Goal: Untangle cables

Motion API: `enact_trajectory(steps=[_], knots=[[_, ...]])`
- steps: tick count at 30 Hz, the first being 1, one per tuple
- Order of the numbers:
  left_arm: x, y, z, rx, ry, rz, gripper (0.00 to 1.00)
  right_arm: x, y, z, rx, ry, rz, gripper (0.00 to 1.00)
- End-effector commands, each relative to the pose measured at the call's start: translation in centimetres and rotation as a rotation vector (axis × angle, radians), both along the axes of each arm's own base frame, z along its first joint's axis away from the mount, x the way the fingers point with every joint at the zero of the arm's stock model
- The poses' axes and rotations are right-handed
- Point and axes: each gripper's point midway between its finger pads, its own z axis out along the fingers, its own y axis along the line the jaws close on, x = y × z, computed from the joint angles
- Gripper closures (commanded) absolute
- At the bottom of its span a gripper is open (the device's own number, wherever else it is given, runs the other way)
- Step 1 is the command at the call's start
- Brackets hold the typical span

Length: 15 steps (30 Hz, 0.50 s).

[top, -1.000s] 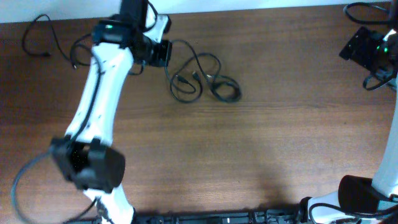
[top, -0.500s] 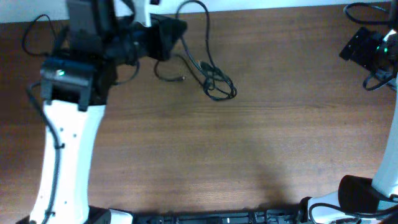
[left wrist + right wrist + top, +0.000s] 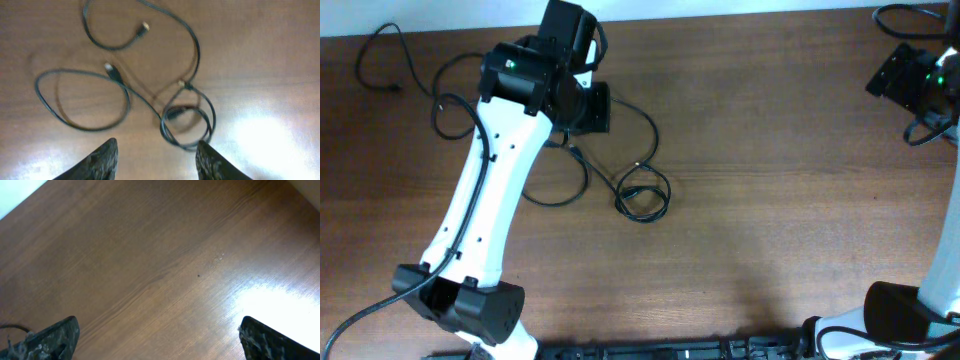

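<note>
**Left hand half open over tangled cables**

It hangs empty above the brown surface. The right hand, spread wide, sits well apart. The thin black cables lie in loose, overlapping loops, with their small plugs lying on the wood.

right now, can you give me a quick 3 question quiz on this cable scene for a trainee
1. True or false: the left gripper is shut on the cables.
2. What lies under the right gripper? A tangled cables, B bare table, C a plug.
3. Fill in: in the overhead view a lone cable lies apart from the rest, near the table's far ___ corner.
Key: 1 false; 2 B; 3 left.
</note>
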Motion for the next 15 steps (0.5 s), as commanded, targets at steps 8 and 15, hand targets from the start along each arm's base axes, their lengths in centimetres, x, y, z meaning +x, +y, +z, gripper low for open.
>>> enact_trajectory(steps=[8,15], knots=[[-3.2,-2.6,-10.5,0.065,0.353,-0.235,0.46,-0.3,-0.2,0.4,-0.01,-0.012,-0.014,0.0],[-2.6,-3.7,-20.3,0.131,0.542,-0.281,0.44,-0.3,-0.2,0.4,-0.01,-0.011,-0.014,0.0]])
